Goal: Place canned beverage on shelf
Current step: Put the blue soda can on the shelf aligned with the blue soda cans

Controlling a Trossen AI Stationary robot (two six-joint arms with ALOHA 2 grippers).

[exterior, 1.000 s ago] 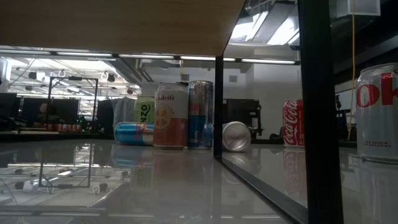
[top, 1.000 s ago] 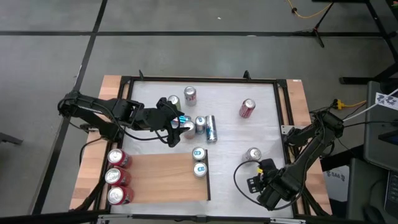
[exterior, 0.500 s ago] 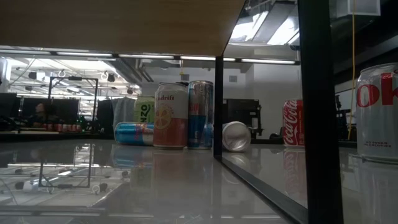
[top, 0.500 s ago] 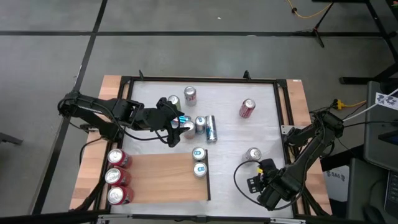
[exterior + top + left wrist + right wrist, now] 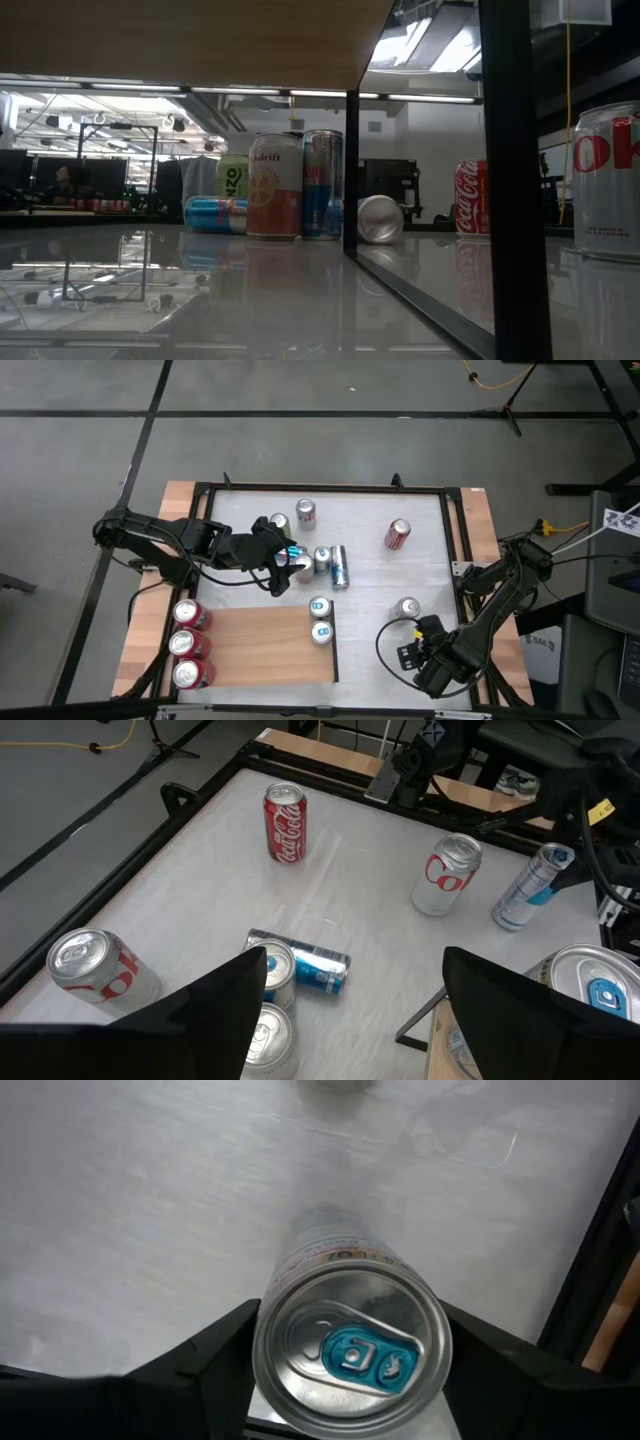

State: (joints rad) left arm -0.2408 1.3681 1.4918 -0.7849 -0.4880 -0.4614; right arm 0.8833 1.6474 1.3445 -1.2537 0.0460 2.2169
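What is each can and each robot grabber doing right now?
left gripper: jaws open, nothing between them.
right gripper: jaws shut on slim can.
blue can: lying on its side on the table.
red cola can: standing upright.
shelf: two upright cans at its right edge.
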